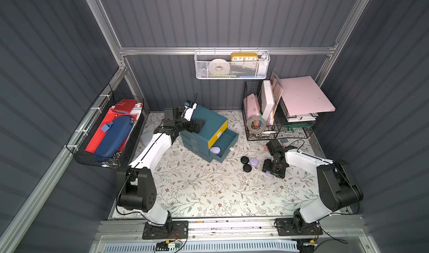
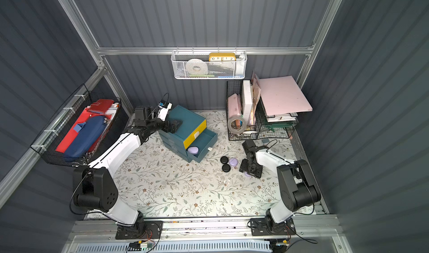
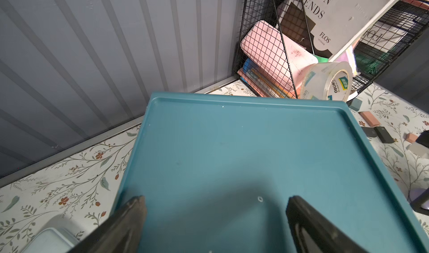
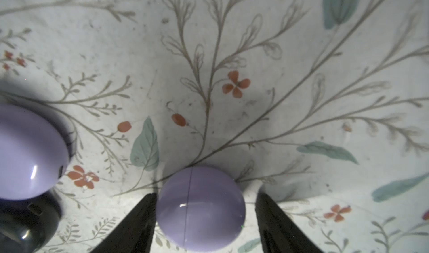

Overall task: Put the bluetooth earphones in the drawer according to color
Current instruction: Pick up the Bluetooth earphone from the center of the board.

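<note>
floral table [image 4: 278, 54] carried a lavender earphone case [image 4: 200, 207] between the spread right fingers [image 4: 139, 224], one touching it; an off-centre squeeze could squirt the smooth case away, while left fingers [image 3: 125, 221] stood spread over the cabinet top [image 3: 232, 158].

"That lavender case [image 4: 200, 208] low in the frame is smooth, glossy plastic with a bright highlight on it. The black cases [image 1: 247, 168] shine too."

"The cabinet [image 3: 232, 158] top is duller, a matt teal plastic with a few specks. The table [image 4: 232, 54] has a printed floral cover, matt and scuffed."

"The rack [image 3: 262, 42] at upper right is thin black metal wire. The roll of tape [image 3: 329, 82] is glossy clear film."
</note>
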